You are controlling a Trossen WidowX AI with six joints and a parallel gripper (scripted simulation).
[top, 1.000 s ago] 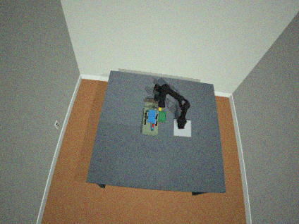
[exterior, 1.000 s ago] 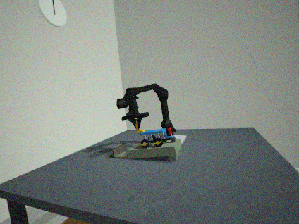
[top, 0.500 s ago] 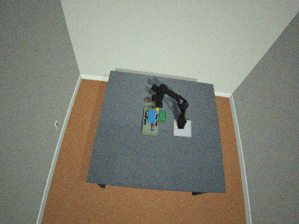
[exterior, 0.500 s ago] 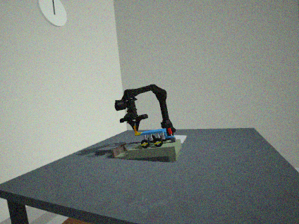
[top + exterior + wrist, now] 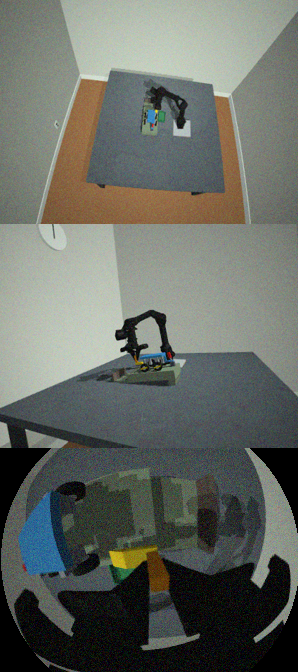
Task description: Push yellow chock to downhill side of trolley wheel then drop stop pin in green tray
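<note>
The blue trolley [image 5: 151, 116] [image 5: 154, 356] [image 5: 40, 540] stands on the pale green ramp [image 5: 149, 132] [image 5: 154, 377] [image 5: 112, 513]. The red-headed stop pin [image 5: 152, 125] [image 5: 169, 355] [image 5: 24, 567] is upright at its uphill end. My gripper [image 5: 135, 357] [image 5: 153, 563] is shut on the orange handle [image 5: 159, 579] of the yellow chock [image 5: 156, 111] [image 5: 139, 363] [image 5: 130, 557]. The chock is over the ramp's tray-side edge, downhill of the wheel on that side, with a small gap showing in the wrist view. Its black base is hidden; contact with the ramp cannot be told. The green tray [image 5: 162, 116] [image 5: 118, 573] is beside the ramp.
A brown end board [image 5: 118, 374] [image 5: 207, 513] crosses the ramp's downhill end. The arm's base stands on a white plate [image 5: 182, 132] to the right of the tray in the top view. The arm arches above the table [image 5: 140, 158] [image 5: 211, 393].
</note>
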